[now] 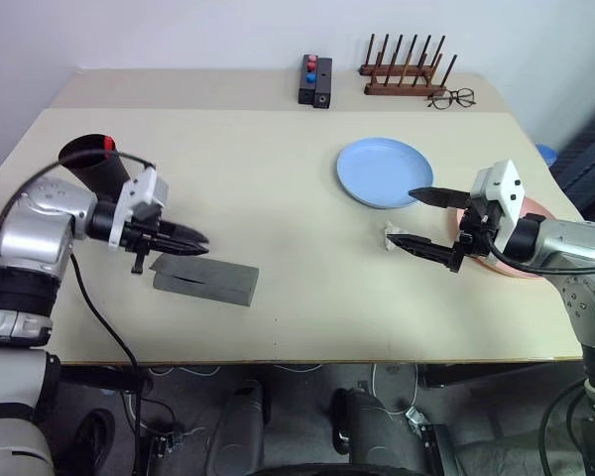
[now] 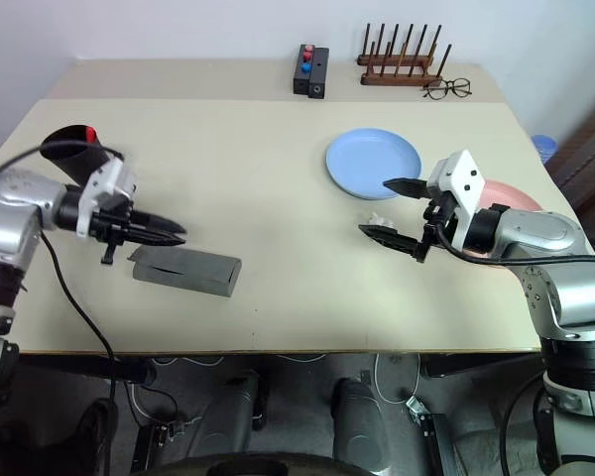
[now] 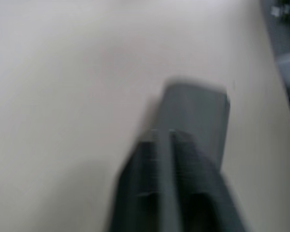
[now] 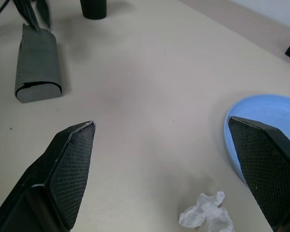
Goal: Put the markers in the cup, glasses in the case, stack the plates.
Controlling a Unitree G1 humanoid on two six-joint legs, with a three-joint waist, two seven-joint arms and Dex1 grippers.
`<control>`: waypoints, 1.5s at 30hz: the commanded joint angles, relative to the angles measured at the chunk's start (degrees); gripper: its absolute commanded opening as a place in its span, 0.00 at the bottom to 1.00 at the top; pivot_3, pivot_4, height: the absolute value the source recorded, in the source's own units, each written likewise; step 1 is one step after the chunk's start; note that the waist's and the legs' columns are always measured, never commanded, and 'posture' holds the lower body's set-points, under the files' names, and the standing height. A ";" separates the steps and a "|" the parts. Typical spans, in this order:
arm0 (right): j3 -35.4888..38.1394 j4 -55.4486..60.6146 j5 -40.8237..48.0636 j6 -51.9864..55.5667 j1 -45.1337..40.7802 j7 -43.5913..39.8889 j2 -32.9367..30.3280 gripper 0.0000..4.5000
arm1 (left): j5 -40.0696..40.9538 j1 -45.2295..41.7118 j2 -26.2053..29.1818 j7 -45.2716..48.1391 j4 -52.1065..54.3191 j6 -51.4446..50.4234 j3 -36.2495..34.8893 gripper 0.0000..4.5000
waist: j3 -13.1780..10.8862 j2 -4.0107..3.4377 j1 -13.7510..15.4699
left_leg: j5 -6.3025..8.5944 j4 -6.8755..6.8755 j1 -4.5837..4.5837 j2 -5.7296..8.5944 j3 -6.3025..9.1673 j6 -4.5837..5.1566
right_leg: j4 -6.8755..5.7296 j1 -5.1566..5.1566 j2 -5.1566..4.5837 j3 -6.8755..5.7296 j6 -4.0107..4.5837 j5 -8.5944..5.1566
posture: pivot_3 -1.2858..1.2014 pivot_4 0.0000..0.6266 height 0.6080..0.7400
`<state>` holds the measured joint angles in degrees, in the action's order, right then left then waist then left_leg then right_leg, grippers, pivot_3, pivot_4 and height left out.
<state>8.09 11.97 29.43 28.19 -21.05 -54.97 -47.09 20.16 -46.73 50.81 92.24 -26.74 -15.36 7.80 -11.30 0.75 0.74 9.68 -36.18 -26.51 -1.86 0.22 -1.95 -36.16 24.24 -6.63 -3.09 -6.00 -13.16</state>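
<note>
The dark cup stands at the table's left, and the red end of a marker shows at its rim. In front of it lies the grey case, lid down. My left gripper hovers just above the case's left end, pointing right. The light blue plate lies right of centre. The pink plate is mostly hidden beneath my right arm. My right gripper is open and empty between the two plates, above the table. The glasses are in view at the back.
A crumpled white scrap lies under the right gripper. At the back stand a wooden rack, a black box with red and blue buttons and thin wire-framed eyeglasses. Bare tabletop spans the middle.
</note>
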 commanded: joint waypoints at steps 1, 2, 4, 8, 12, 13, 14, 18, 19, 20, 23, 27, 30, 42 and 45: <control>0.76 -1.96 -3.20 -3.15 -2.37 2.49 0.33 1.00 | 5.55 -6.67 -2.78 -2.34 -1.88 -6.87 -6.75 0.61 | 0.00 0.01 0.03 | 0.00 -0.02 0.00 0.01 0.00 0.00 | -0.02 -0.01 0.00 0.00 -0.01 0.00 | 0.52 0.24 1.00; 0.75 -2.56 -3.72 -3.45 -2.65 2.72 0.27 1.00 | 6.40 -7.64 -3.41 -3.07 -1.94 -8.96 -7.48 0.72 | 0.00 0.00 -0.06 | 0.00 -0.03 0.00 0.01 0.00 0.00 | -0.02 -0.01 0.00 0.00 -0.02 0.01 | 0.52 0.24 1.00; 0.33 -4.07 -5.56 -1.62 -3.29 3.85 -1.15 1.00 | 10.03 -8.48 -5.19 -4.32 0.18 -14.67 -9.73 0.94 | 0.00 0.00 -0.26 | 0.00 0.00 0.02 0.02 -0.01 0.01 | -0.01 -0.02 0.00 0.02 -0.16 0.08 | 0.52 0.24 1.00; 1.55 -6.94 -7.51 5.72 -2.59 4.60 -6.81 1.00 | 15.43 -5.80 -6.53 -4.37 7.34 -23.46 -11.37 0.98 | -0.01 -0.02 -0.35 | -0.01 0.04 0.03 0.01 -0.01 0.01 | -0.05 -0.01 0.01 0.02 -0.27 0.09 | 0.52 0.24 1.00; 0.02 -10.18 -9.56 12.17 -1.97 6.04 -9.90 1.00 | 16.49 -3.06 -6.30 -4.71 10.79 -26.10 -10.87 0.98 | -0.01 -0.02 -0.38 | -0.01 0.03 0.06 0.00 0.00 0.01 | -0.06 -0.01 0.03 0.02 -0.17 0.06 | 0.52 0.24 1.00; -0.77 -12.16 -11.15 12.90 -1.90 7.22 -10.13 1.00 | 16.18 -2.11 -6.49 -4.99 11.73 -25.67 -10.54 0.98 | 0.00 -0.01 -0.38 | -0.01 0.03 0.07 0.00 0.00 0.01 | -0.05 -0.01 0.03 0.03 -0.10 0.02 | 0.52 0.24 1.00; -1.30 -13.76 -12.30 13.00 -1.96 8.14 -10.03 1.00 | 15.74 -1.30 -6.74 -5.08 12.55 -24.62 -10.26 0.98 | 0.00 -0.01 -0.37 | -0.01 0.03 0.08 0.00 -0.01 0.01 | -0.04 -0.04 0.03 0.04 -0.05 -0.01 | 0.52 0.24 1.00; -2.66 -15.92 -13.79 13.81 -1.37 9.29 -8.46 1.00 | 14.44 0.64 -7.12 -4.64 14.59 -21.28 -9.12 0.98 | 0.00 -0.02 -0.33 | -0.01 0.04 0.07 0.00 0.00 0.00 | -0.03 -0.02 0.02 0.04 -0.02 -0.02 | 0.52 0.24 1.00; -3.29 -17.04 -14.52 13.48 -1.30 9.59 -8.11 1.00 | 14.07 0.86 -7.28 -5.01 14.74 -20.50 -9.00 0.98 | 0.00 -0.01 -0.32 | -0.01 0.03 0.06 0.00 -0.01 0.00 | -0.03 -0.01 0.03 0.05 -0.02 -0.02 | 0.52 0.24 1.00; -4.52 -18.63 -16.33 12.27 -1.07 10.30 -8.06 1.00 | 13.41 1.27 -7.47 -5.05 14.87 -18.68 -8.96 0.98 | 0.00 -0.02 -0.31 | -0.01 0.02 0.06 0.00 -0.01 0.00 | -0.03 -0.02 0.02 0.04 -0.02 -0.02 | 0.52 0.24 1.00; -6.51 -23.20 -19.28 10.56 -1.65 11.53 -7.69 0.94 | 12.73 1.84 -7.71 -5.36 15.32 -17.18 -8.97 0.99 | 0.00 -0.01 -0.14 | -0.01 0.01 0.05 0.01 -0.02 0.00 | -0.02 -0.03 0.02 0.05 -0.02 -0.02 | 0.52 0.24 1.00; -6.90 -25.49 -19.72 10.37 -3.28 11.21 -7.17 0.61 | 12.80 2.77 -7.21 -5.63 16.23 -16.96 -9.49 1.00 | 0.01 -0.02 -0.22 | -0.01 0.00 0.07 0.01 -0.02 0.00 | -0.02 -0.04 0.02 0.06 -0.02 -0.01 | 0.52 0.24 1.00; -7.85 -27.20 -21.20 9.32 -4.19 11.26 -7.15 0.25 | 12.36 3.26 -7.20 -6.25 16.21 -15.58 -9.88 1.00 | 0.01 -0.01 -0.16 | -0.01 0.01 0.07 0.01 -0.02 0.00 | -0.02 -0.04 0.02 0.06 -0.02 -0.01 | 0.52 0.24 1.00; -6.35 -32.09 -24.14 -2.02 -21.78 16.96 -0.92 0.01 | 8.02 2.43 -13.57 -23.80 11.53 -5.12 -14.68 1.00 | 0.00 -0.04 -1.18 | -0.01 0.06 0.09 0.01 -0.01 0.00 | -0.04 -0.01 0.04 0.06 -0.22 0.11 | 0.52 0.24 1.00; -7.62 -31.70 -24.01 -4.70 -24.64 16.26 3.07 0.01 | 7.37 4.64 -14.36 -27.54 14.18 -4.36 -15.13 1.00 | -0.01 -0.03 -1.52 | -0.01 0.12 0.08 0.01 0.00 0.00 | -0.02 -0.01 0.05 0.05 -0.28 0.12 | 0.52 0.24 1.00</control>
<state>0.37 -21.46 4.98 25.75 -44.03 -38.51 -44.76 27.69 -42.54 35.99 66.76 -15.38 -20.74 -5.34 -11.30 0.72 -0.78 9.66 -36.03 -26.43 -1.85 0.22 -1.95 -36.18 24.22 -6.58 -3.04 -6.28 -13.04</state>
